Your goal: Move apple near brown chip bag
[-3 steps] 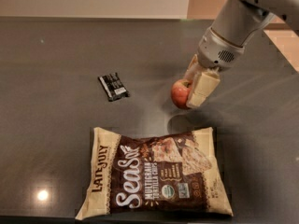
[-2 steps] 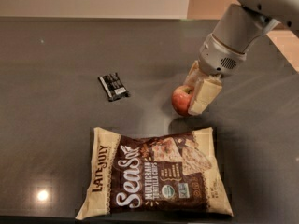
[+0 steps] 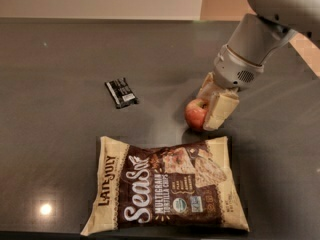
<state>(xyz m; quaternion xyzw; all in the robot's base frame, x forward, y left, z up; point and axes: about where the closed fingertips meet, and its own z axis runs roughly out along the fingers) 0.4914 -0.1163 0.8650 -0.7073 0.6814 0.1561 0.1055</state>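
The small red apple [image 3: 195,114] sits between the cream fingers [image 3: 220,111] of my gripper [image 3: 203,115], which is opening. The apple is just beyond the top right edge of the brown chip bag [image 3: 167,185]. The bag lies flat at the front centre, with a dark brown middle, tan edges and white lettering. I cannot tell whether the apple touches the dark table. The grey arm comes in from the upper right.
A small black snack wrapper [image 3: 121,92] lies to the left of the apple, farther back than the bag. The dark tabletop [image 3: 60,59] reaches a wall at the back. Its right edge [image 3: 305,49] runs diagonally behind the arm.
My gripper has carried the apple a little toward the front and slightly right, closer to the bag's top edge. The bag and wrapper have not moved.
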